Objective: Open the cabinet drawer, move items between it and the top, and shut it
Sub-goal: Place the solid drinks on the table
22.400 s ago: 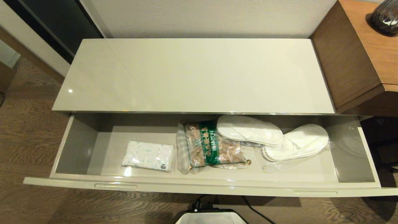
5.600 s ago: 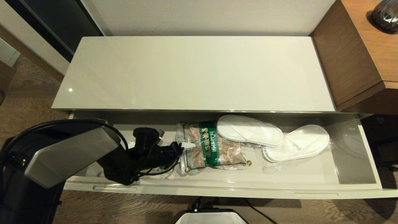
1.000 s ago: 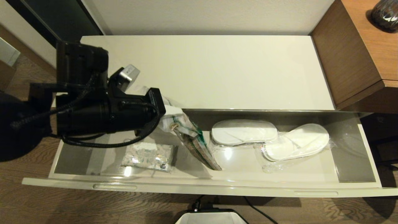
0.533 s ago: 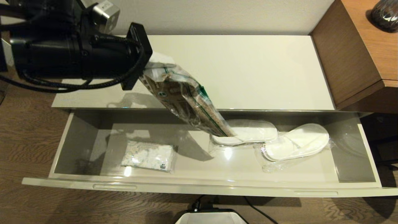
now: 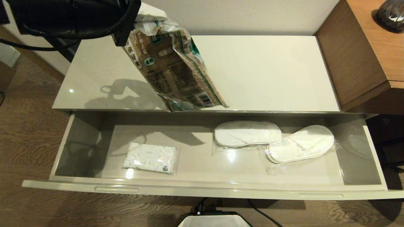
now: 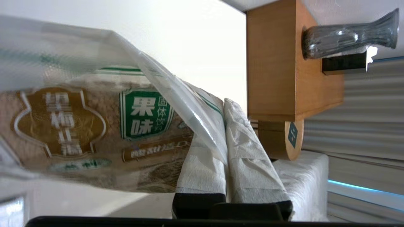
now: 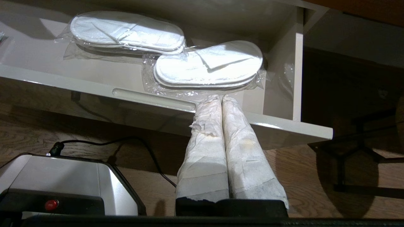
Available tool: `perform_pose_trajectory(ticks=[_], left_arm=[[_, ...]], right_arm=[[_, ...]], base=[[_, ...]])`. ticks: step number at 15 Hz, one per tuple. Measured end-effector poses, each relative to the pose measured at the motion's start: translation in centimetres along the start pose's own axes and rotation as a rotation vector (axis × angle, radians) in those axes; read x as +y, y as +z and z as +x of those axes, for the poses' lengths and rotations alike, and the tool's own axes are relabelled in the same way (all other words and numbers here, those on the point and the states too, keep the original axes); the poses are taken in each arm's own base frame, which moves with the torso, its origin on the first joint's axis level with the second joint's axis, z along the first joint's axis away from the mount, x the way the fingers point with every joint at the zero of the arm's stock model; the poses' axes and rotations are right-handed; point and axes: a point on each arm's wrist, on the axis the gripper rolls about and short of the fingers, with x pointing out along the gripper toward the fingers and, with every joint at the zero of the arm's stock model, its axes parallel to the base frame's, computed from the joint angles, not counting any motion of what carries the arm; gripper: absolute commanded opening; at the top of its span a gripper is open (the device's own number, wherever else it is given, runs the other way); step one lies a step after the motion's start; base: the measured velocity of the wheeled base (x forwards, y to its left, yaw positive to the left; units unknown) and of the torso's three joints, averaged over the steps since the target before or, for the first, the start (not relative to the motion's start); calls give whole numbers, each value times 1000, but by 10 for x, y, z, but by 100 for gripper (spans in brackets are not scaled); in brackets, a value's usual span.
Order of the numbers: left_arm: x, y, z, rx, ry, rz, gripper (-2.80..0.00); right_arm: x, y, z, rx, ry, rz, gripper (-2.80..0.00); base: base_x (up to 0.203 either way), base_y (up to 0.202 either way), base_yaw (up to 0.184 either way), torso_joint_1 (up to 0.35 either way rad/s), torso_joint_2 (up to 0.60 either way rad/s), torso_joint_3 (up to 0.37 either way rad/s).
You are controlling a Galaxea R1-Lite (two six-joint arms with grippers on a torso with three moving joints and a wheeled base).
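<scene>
The snack bag (image 5: 172, 67) hangs over the left part of the top (image 5: 268, 72), pinched by its upper seal in the left gripper (image 5: 139, 14). It dangles clear of the surface, probably to be laid there. Its label carries Chinese print; the green panel reads 果味 in the left wrist view.

In the open drawer (image 5: 202, 187) lie the tissue pack (image 5: 151, 157), near left, and the wrapped slippers (image 5: 273, 142), right. The right gripper (image 7: 222, 102) is parked, fingers together and empty, outside the drawer's near right front.
</scene>
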Motion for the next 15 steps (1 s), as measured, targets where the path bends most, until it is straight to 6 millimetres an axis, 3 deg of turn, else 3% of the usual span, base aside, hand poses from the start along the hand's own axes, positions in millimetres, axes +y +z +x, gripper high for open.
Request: perform_pose_trajectory(ticks=[7, 11, 15], left_arm=[[32, 24, 19, -195, -47, 99, -280], [46, 23, 34, -208, -96, 133, -280], [71, 0, 51, -107, -44, 75, -280]], right_arm=[[0, 0, 0, 1, -1, 0, -280], [0, 0, 0, 0, -1, 0, -280], [0, 0, 0, 0, -1, 0, -280]], base=[[0, 0, 0, 0, 0, 0], [0, 0, 0, 0, 0, 0], [0, 0, 0, 0, 0, 0]])
